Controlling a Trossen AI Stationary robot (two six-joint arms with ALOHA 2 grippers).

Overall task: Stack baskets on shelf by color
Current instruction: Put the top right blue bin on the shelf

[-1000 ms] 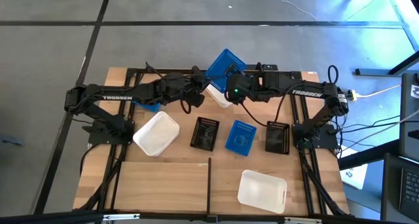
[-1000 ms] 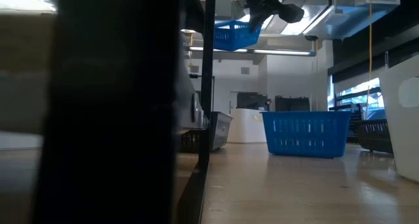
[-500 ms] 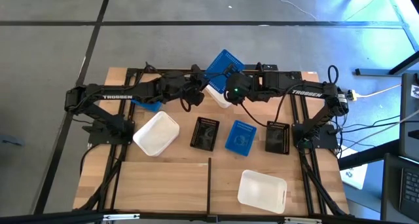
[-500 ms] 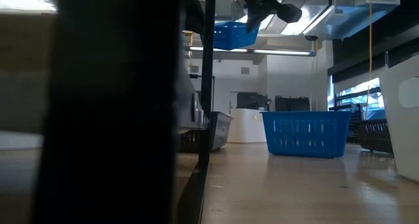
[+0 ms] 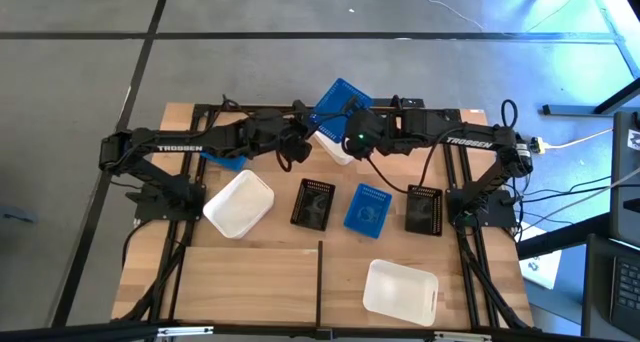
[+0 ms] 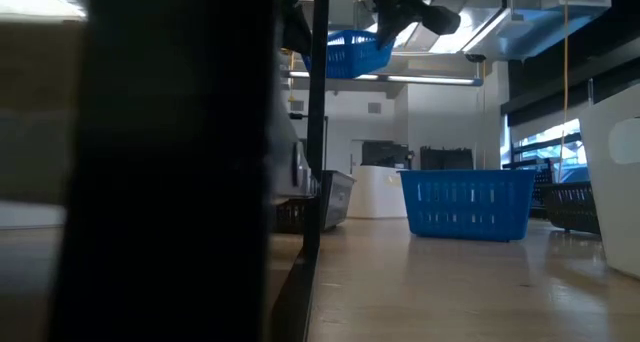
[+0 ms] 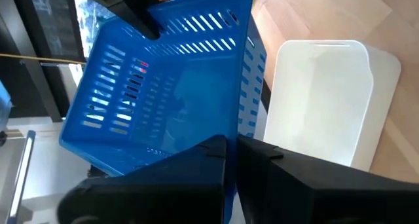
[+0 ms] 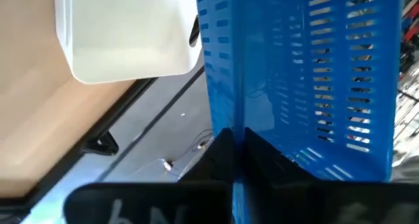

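Grey floor (image 5: 90, 42) all around the rig, split up by dark seam lines, with a white cable (image 5: 450, 7) trailing across the far side and bluish light spilling in at that corner. Looking across from table height there's a pale back wall (image 6: 440, 112), a ceiling light strip (image 6: 430, 80), and windows (image 6: 545, 142) on the right.

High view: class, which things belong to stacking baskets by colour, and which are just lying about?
Job in hand: raised blue basket, gripped by left hand and right hand; blue basket on the boards; black baskets; white baskets; shelf.
Lying about: floor cables.
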